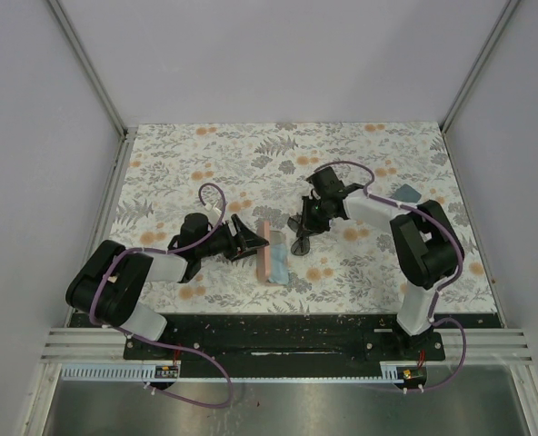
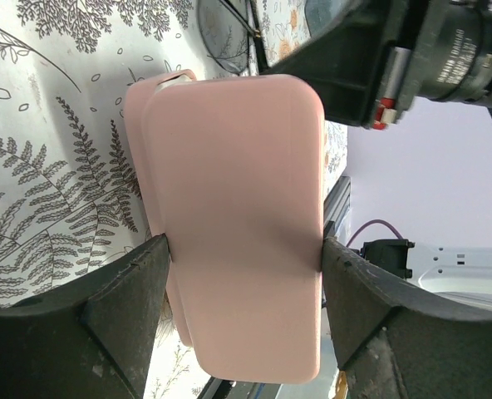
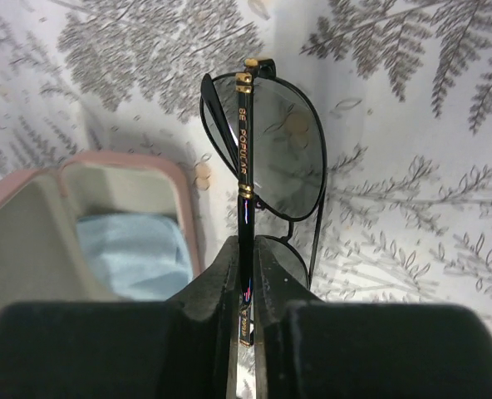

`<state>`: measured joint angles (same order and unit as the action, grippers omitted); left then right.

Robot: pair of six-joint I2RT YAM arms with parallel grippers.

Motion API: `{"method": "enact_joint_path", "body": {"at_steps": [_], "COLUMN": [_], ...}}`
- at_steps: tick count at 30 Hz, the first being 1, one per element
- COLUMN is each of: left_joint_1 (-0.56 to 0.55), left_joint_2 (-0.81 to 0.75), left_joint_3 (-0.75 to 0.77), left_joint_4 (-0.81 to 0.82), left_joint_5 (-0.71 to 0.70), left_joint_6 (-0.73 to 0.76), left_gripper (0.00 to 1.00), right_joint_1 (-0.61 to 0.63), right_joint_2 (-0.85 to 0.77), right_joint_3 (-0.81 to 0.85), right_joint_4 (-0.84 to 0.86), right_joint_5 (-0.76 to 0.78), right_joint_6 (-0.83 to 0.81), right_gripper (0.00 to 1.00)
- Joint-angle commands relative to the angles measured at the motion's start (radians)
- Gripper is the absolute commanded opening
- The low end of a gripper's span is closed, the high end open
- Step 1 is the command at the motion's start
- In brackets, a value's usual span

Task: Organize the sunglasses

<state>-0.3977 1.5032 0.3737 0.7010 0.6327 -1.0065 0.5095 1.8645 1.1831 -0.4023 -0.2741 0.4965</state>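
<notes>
left arm (image 1: pixel 124 282): black joint housings, white link covers. right arm (image 1: pixel 423 245): same black-and-white build, white upright at base. purple cable (image 1: pixel 216 193) looped along each arm, trailing past base. left gripper (image 2: pixel 244 249): fingers (image 2: pixel 121 316) matte black, grainy moulded surface. right gripper (image 3: pixel 246 274): same black finish. small red part (image 2: pixel 385 112) on right wrist, possibly connector; ribbed black motor housing (image 2: pixel 470 41) behind it.

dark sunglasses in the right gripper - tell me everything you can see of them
The dark sunglasses have a thin black metal-looking frame with gold accents at the hinge and grey tinted lenses; one temple reads BE POPULAR. They look folded, pinched by that temple in the right gripper over the floral table cover, beside the open pink case. Whether they touch the table is unclear.
</notes>
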Motion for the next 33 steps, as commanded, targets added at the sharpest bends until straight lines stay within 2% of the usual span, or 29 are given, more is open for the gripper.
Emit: {"method": "enact_joint_path", "body": {"at_steps": [1,8,13,26,33], "left_joint_1": [0.008,0.01,0.01,0.01,0.01], "left_joint_2": [0.011,0.012,0.018,0.032,0.026], "left_joint_3": [0.01,0.007,0.002,-0.021,-0.016], "left_joint_4": [0.034,0.029,0.041,0.092,0.088], "left_joint_5": [-0.001,-0.005,-0.004,0.001,0.001], "left_joint_6": [0.054,0.059,0.051,0.025,0.025], "left_gripper": [0.51,0.51,0.5,0.49,0.49], "right_joint_1": [0.007,0.014,0.052,0.149,0.199], "right_joint_2": [-0.149,-0.287,-0.309,-0.231,-0.15], "right_joint_3": [-0.031,-0.161,-0.226,-0.336,-0.366], "right_joint_4": [0.013,0.098,0.2,0.512,0.585], "right_joint_5": [-0.083,-0.188,-0.201,-0.175,-0.116], "right_joint_6": [0.028,0.1,0.158,0.296,0.327], "right_gripper": [0.0,0.0,0.0,0.0,0.0]}}
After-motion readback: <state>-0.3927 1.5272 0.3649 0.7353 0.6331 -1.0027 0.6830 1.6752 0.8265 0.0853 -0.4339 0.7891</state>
